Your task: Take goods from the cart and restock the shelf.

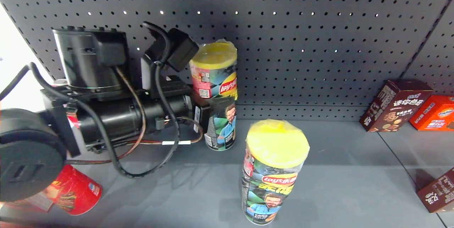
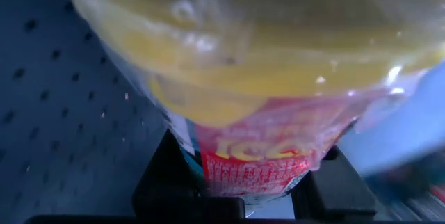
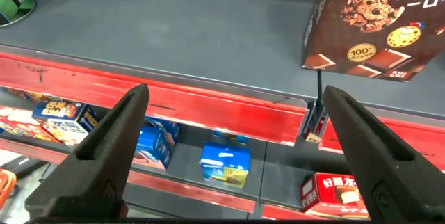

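- While my left gripper [image 1: 214, 114] is clamped on the chip can [image 1: 214, 75], the can stands upright between the jaws with its yellow lid up.
- The jaws are closed to the can's width. Dark fingers [image 2: 163, 189] press on both sides of its lower half.
- The held can is just in front of the pegboard [image 1: 301, 43], right at my fingertips. I can't tell whether its base touches the shelf [image 1: 354, 171] or sits just above it.
- A second chip can [image 1: 273, 171] stands upright on the shelf, near the held one but apart from it, on the side away from the pegboard.
- A red can [image 1: 76, 192] lies on its side well behind that gripper, under my left arm.
- My right gripper [image 3: 236, 113] is wide open with nothing between the jaws, pointing at the shelf's red front edge [image 3: 208, 99].
- A brown cookie box [image 3: 368, 22] stands on the shelf past the right fingertips, off to one side.
- Blue packs [image 3: 226, 161] lie on the lower shelf beyond the gap in the right gripper.
- An orange box [image 1: 434, 112] sits well apart from my left gripper, far down the shelf.
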